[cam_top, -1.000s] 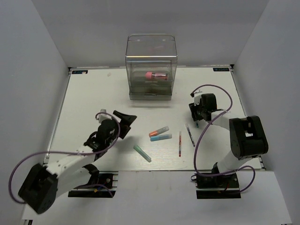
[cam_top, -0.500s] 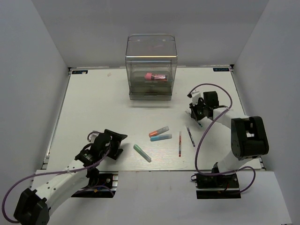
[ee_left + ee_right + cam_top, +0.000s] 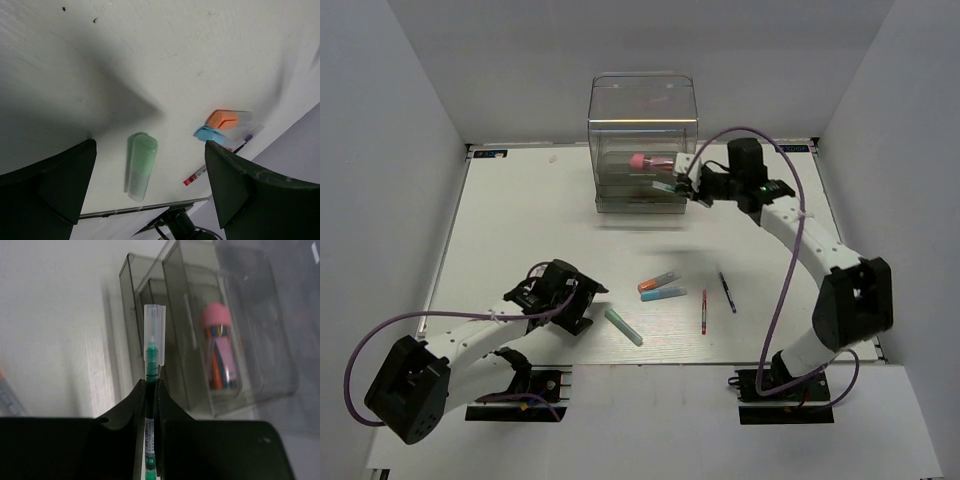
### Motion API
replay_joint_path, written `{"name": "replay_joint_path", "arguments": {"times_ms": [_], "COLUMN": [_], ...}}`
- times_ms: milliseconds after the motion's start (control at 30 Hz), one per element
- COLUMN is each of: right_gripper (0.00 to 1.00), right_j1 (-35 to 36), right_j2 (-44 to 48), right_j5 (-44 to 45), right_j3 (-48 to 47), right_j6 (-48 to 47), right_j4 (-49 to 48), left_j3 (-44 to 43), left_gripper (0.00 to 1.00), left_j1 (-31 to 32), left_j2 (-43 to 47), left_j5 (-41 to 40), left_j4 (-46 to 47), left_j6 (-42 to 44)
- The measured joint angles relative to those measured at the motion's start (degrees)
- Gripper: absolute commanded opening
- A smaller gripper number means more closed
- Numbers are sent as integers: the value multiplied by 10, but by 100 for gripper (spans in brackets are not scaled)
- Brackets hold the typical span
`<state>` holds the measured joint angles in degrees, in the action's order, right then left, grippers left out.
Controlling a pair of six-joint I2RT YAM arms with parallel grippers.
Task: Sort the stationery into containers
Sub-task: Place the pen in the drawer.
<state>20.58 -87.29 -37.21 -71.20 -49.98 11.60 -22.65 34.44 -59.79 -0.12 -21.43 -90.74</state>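
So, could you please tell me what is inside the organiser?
A pink-capped clear tube of coloured sticks lies inside the organiser; which level it is on is unclear. The smoky walls hide anything else that may be in it.

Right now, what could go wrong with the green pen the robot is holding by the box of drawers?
The right end effector pinches the green pen low down, so its long capped end could tilt or slip out. That end points at the drawers, where a pink-capped clear tube lies; it might bump a drawer wall instead of dropping in. The open left end effector hangs beside the green marker and could nudge it rolling.
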Motion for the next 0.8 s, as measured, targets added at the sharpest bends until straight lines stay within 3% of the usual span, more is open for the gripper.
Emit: {"name": "replay_joint_path", "arguments": {"times_ms": [400, 600, 800], "right_gripper": [1, 27, 32], "right_j1": [88, 99, 98], "right_j2": [-221, -256, -258], "right_j5": [44, 80, 97], "right_j3": [-176, -183, -181], "right_j6": [-80, -107, -120], "right_j4": [-16, -24, -30], "left_j3": [-12, -17, -34], "left_gripper": [100, 100, 100], "left_j1": [2, 2, 8], "left_j2": [-3, 1, -29], "left_j5": [21, 26, 40], "left_j4": [-38, -70, -79], "left_j6": [20, 23, 24]}}
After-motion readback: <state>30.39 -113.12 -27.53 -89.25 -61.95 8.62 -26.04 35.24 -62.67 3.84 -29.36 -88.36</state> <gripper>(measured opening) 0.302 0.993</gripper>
